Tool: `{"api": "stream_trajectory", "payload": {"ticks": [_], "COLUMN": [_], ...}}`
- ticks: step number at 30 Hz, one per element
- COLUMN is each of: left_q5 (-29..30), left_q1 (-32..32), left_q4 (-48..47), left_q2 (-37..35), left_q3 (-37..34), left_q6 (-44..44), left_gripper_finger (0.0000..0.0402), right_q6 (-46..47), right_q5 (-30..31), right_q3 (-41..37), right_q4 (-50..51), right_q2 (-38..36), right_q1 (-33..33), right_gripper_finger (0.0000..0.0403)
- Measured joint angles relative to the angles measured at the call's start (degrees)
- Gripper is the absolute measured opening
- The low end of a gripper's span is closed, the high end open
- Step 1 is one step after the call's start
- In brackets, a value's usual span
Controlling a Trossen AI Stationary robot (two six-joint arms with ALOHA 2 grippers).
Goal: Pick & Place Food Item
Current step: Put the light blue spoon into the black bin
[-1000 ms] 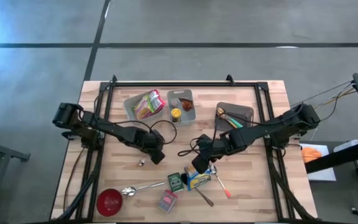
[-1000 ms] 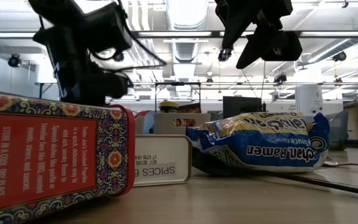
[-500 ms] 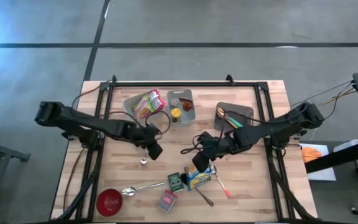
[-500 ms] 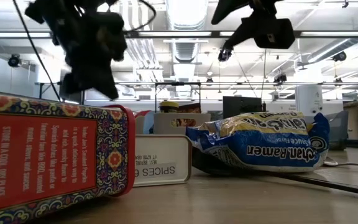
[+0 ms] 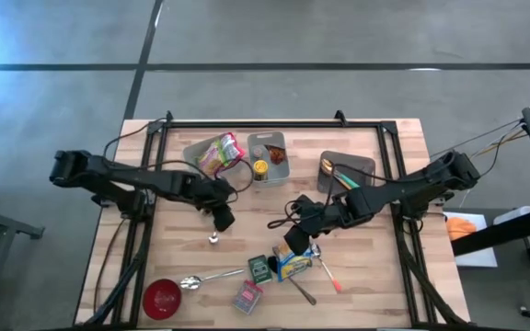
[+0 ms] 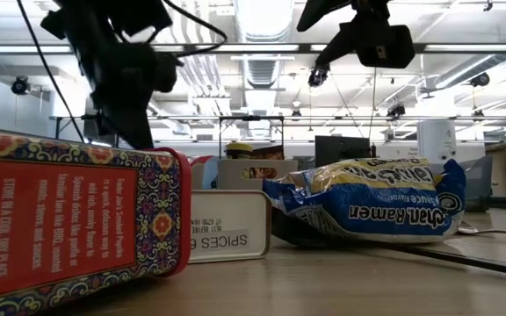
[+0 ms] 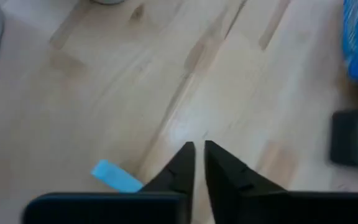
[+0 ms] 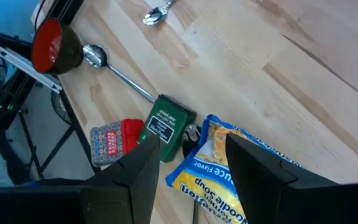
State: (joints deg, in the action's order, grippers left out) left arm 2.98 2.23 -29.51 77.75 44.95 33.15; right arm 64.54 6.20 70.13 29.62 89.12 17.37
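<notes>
A blue and yellow ramen packet [image 5: 294,267] [image 6: 367,211] [image 8: 219,171] lies flat on the wooden table near its front middle, one end resting against a green tin [image 5: 261,269] [image 8: 165,124]. My right gripper [image 5: 297,241] [image 8: 191,140] hangs open above the packet, well clear of it, with nothing between its fingers. My left gripper [image 5: 221,218] [image 7: 199,155] hovers over bare wood left of centre. Its fingers stand together but for a narrow slit and hold nothing. A small metal spoon [image 5: 213,239] [image 8: 160,12] lies on the table just in front of it.
A red patterned tin [image 5: 247,296] [image 6: 68,228], a red bowl [image 5: 162,297] and a long spoon [image 5: 201,279] lie near the front edge. Grey trays at the back hold a snack bag [image 5: 217,152], small jars [image 5: 263,164] and utensils [image 5: 339,170]. A black frame rail [image 5: 265,124] borders the table.
My left gripper has risen, turning a little as it went. My right gripper has stayed above the ramen packet.
</notes>
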Motion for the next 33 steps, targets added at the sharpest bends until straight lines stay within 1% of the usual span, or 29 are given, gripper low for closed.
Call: {"api": "stream_trajectory", "payload": {"ticks": [1,3,7,11,16,22,23,25,27,30,33], "left_q5": [-0.07,-0.44,-3.21,-3.67,-3.39,-3.47,-3.47,-3.78,-5.02,-7.46,-7.50], "left_q1": [-0.10,-0.62,-2.71,-4.53,-6.44,-6.45,-6.45,-6.45,-6.45,-6.25,-5.10], "left_q4": [-0.57,-1.94,-2.46,-2.51,-3.13,-0.49,-0.23,0.27,-0.22,-3.81,-8.03], "left_q2": [0.62,1.99,5.57,10.08,13.85,12.47,11.99,11.23,10.53,9.31,8.19], "left_q3": [0.06,0.08,0.08,0.08,0.08,0.11,0.12,0.13,0.13,0.13,0.13], "left_q6": [-1.40,-0.96,8.09,12.26,13.86,13.35,12.77,8.79,1.10,-10.52,-17.45], "left_gripper_finger": [0.0053,0.0083,0.0142,0.0185,0.0214,0.0219,0.0219,0.0219,0.0219,0.0219,0.0219], "right_q6": [0.08,0.20,0.60,1.07,1.46,1.45,1.43,1.23,1.01,0.04,-0.27], "right_q5": [0.00,0.00,0.00,0.21,0.24,0.24,0.24,0.24,0.26,0.02,-0.02], "right_q3": [0.00,0.00,-0.02,-0.02,-0.02,-0.03,-0.04,-0.04,-0.04,-0.04,-0.04], "right_q4": [-0.06,-0.23,-0.49,-0.45,-0.46,-0.47,-0.45,-0.43,-0.41,-0.34,-0.29], "right_q2": [0.00,0.00,0.00,0.02,0.02,0.07,0.07,0.07,0.07,0.07,0.07], "right_q1": [0.00,0.00,0.02,0.02,0.02,0.02,0.02,0.02,0.02,0.02,0.02], "right_gripper_finger": [0.0182,0.0182,0.0182,0.0182,0.0182,0.0182,0.0182,0.0182,0.0182,0.0182,0.0182]}}
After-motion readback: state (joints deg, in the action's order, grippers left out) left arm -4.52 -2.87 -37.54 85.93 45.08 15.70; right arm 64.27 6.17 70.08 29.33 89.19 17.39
